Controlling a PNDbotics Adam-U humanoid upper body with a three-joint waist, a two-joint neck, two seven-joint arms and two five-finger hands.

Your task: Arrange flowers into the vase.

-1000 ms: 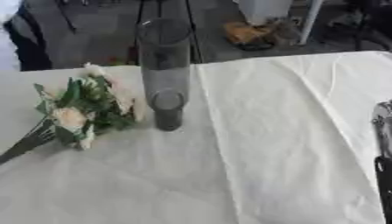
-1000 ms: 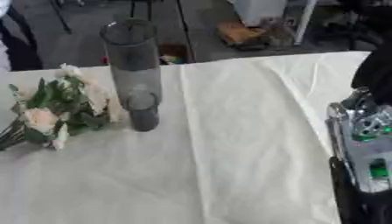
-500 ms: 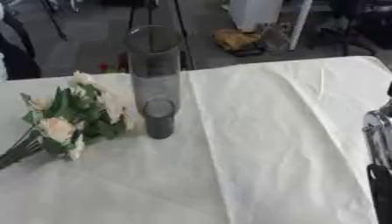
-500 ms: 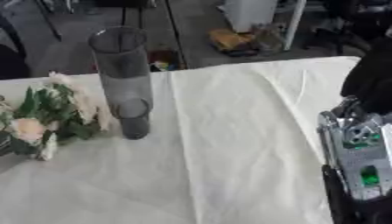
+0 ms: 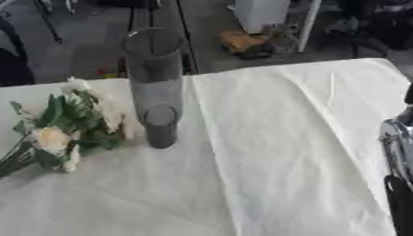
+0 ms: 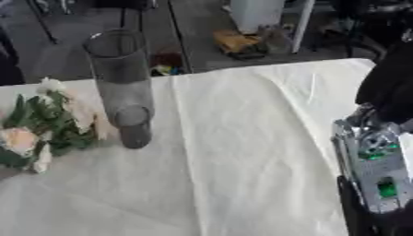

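Right hand itself is cut off at the lower right edge, only its silver-and-black forearm (image 6: 373,161) showing, so its state cannot be told. One tall clear glass cylinder vase (image 5: 155,87) stands upper left on the cream tablecloth (image 5: 282,152); one bunch of cream flowers with green leaves (image 5: 61,131) lies just left of it.

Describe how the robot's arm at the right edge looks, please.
The right arm has a silver, boxy metal section with round fittings and a small green mark, between black parts above and below it. The hand itself and the left arm are out of view.
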